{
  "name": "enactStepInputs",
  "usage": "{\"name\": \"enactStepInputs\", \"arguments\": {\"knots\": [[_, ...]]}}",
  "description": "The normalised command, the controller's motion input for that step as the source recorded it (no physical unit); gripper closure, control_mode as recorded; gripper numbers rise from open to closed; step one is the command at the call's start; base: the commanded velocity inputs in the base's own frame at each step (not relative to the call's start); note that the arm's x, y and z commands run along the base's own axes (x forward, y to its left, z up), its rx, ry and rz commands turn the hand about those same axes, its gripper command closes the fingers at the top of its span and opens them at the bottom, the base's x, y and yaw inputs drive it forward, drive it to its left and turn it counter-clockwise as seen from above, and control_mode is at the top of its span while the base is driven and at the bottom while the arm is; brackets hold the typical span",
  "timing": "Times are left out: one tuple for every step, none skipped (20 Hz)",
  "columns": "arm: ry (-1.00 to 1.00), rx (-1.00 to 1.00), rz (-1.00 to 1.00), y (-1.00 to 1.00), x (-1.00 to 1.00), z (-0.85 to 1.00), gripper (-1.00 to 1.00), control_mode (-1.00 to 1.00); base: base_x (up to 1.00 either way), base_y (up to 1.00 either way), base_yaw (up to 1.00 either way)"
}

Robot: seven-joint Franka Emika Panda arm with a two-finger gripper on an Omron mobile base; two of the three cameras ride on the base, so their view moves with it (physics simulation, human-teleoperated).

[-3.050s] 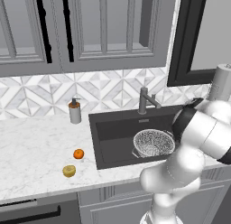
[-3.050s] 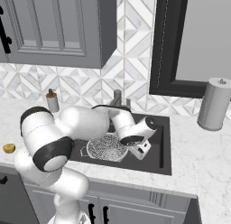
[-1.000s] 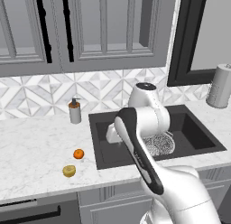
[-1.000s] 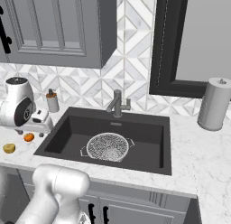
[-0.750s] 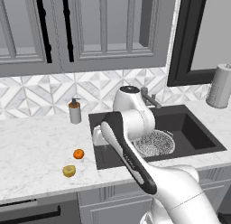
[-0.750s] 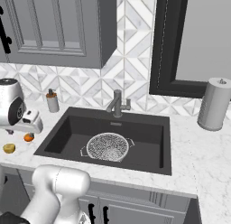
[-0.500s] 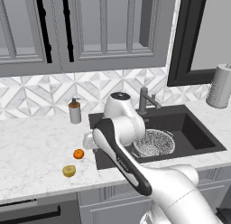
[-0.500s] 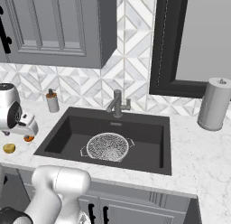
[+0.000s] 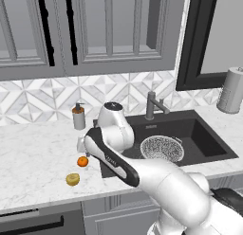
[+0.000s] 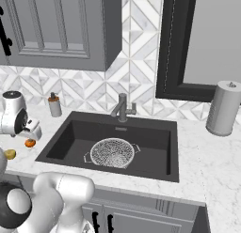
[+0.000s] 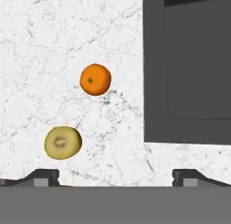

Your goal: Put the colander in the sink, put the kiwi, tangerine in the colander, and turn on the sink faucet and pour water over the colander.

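**Open gripper above the two fruits, colander already in the sink**

At the left of the marble counter (image 9: 33, 158), the kiwi (image 9: 72, 179) lies nearest the front edge, with the tangerine (image 9: 82, 161) just behind it and a little to the right; the two are close but not touching. From the hand view both fruits sit on bare marble, the tangerine (image 11: 95, 79) nearer the sink's edge than the kiwi (image 11: 63, 142). The gripper (image 9: 81, 145) hangs high above the counter, to the right of the kiwi, its fingers spread wide and holding nothing. A soap pump bottle (image 9: 79, 116) stands by the backsplash behind it. Further right, the dark sink (image 9: 213, 146) holds the colander (image 9: 162, 149), upright on the basin floor. The sink faucet (image 9: 153, 106) rises behind the basin. A paper towel roll (image 9: 231, 90) stands at the far right.
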Motion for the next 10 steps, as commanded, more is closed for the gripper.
{"name": "enactStepInputs", "arguments": {"knots": [[0.05, -0.01, -0.06, 0.4, 0.51, -0.3, -1.0, -1.0, 0.0, 0.0, 0.0], [0.09, -0.03, -0.04, 0.39, 0.46, -0.29, -1.0, -1.0, 0.0, 0.0, 0.0], [0.1, -0.04, -0.03, 0.37, 0.44, -0.28, -1.0, -1.0, 0.0, 0.0, 0.0], [0.07, -0.04, -0.01, 0.3, 0.36, -0.29, -1.0, -1.0, 0.0, 0.0, 0.0], [0.05, -0.05, -0.01, 0.27, 0.3, -0.29, -1.0, -1.0, 0.0, 0.0, 0.0], [0.0, -0.07, 0.0, 0.24, 0.17, -0.34, -1.0, -1.0, 0.0, 0.0, 0.0], [0.0, -0.09, 0.0, 0.17, 0.11, -0.35, -1.0, -1.0, 0.0, 0.0, 0.0], [0.0, -0.1, 0.0, 0.16, 0.09, -0.37, -1.0, -1.0, 0.0, 0.0, 0.0], [0.04, -0.1, 0.0, 0.15, 0.1, -0.37, -1.0, -1.0, 0.0, 0.0, 0.0], [0.04, -0.09, 0.0, 0.09, 0.15, -0.34, -1.0, -1.0, 0.0, 0.0, 0.0]]}}
